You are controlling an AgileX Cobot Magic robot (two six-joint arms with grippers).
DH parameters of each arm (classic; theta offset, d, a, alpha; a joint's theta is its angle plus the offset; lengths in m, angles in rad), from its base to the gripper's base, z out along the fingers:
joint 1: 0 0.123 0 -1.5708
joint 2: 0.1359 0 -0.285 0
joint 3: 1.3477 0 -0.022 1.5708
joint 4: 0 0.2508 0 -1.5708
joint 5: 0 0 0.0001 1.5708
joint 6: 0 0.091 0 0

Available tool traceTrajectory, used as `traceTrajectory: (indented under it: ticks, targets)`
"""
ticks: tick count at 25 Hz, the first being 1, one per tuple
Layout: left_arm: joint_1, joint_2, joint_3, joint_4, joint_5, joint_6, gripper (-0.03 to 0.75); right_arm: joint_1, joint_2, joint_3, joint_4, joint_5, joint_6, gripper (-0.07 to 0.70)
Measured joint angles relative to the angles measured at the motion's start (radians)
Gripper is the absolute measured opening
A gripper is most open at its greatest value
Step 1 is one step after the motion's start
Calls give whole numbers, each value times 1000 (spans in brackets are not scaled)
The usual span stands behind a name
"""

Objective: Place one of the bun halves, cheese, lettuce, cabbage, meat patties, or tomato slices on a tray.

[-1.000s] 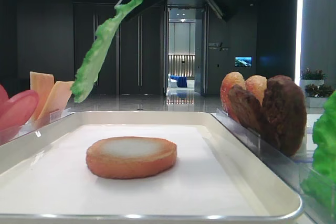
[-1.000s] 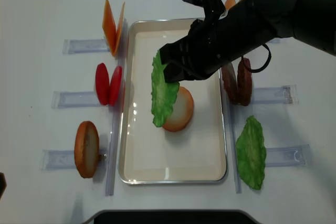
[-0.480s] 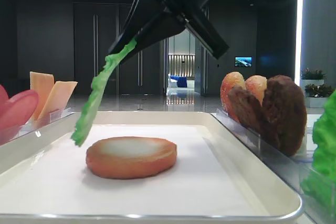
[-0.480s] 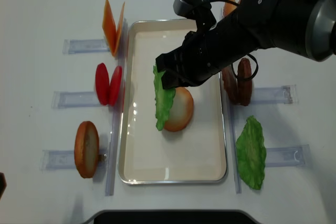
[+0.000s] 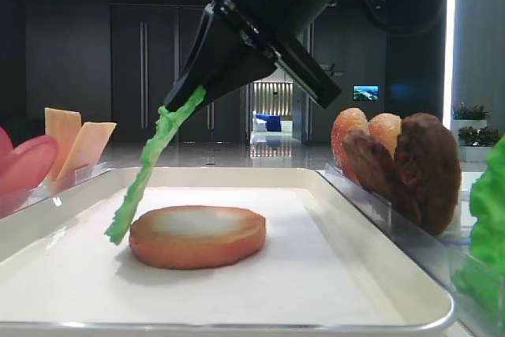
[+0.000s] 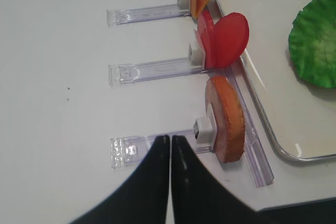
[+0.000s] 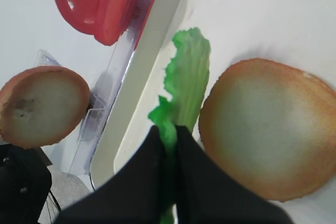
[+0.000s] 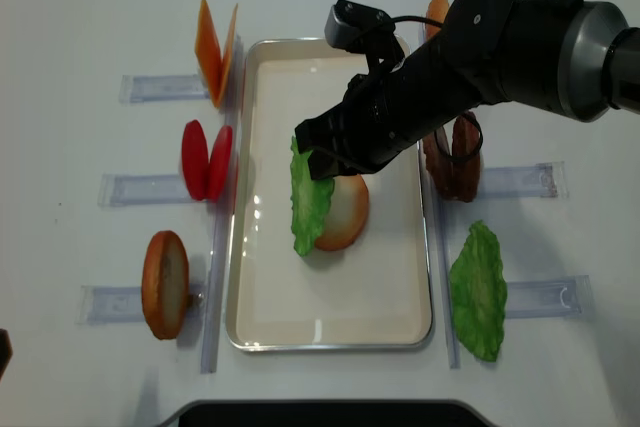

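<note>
We see the right claw [image 7: 169, 139] pinched shut on one edge of the bright green ruffled plastic lettuce leaf [image 8: 309, 202], which hangs down over the shallow off-white rectangular tray [image 8: 262, 287], its free tip just beside the round golden-brown bun half [image 8: 343, 209] lying there. The leaf droops and bends under its own weight, so we judge it light, floppy and thin; an edge pinch like this suits it, though it may swing or fold on release. The left claw [image 6: 170, 145] is closed on nothing above the white tabletop [image 6: 58, 103].
</note>
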Motion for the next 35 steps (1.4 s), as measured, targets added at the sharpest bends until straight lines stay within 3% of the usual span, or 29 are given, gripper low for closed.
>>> traceTrajectory:
  ticks: [4, 7, 12, 15, 20, 25, 28, 31, 35]
  targets:
    - [0, 0, 0, 0, 0, 0, -1, 0, 0, 0, -36, 0, -1, 20]
    - [0, 0, 0, 0, 0, 0, -1, 0, 0, 0, -112, 3, 28, 87]
    - [0, 0, 0, 0, 0, 1, -1, -3, -29, 0, -296, 10, 91, 393]
    - [0, 0, 0, 0, 0, 1, -1, -16, -94, 0, -377, 12, 134, 500]
    - [0, 0, 0, 0, 0, 1, -1, -25, -170, 0, -405, 14, 165, 532]
    - [0, 0, 0, 0, 0, 1, -1, -25, -195, -4, -418, 59, 205, 531]
    - [0, 0, 0, 0, 0, 1, -1, -25, -207, -43, -499, 121, 316, 495]
    - [0, 0, 0, 0, 0, 1, -1, -25, -208, -122, -691, 254, 519, 439]
    - [0, 0, 0, 0, 0, 1, -1, -25, -210, -236, -889, 451, 661, 418]
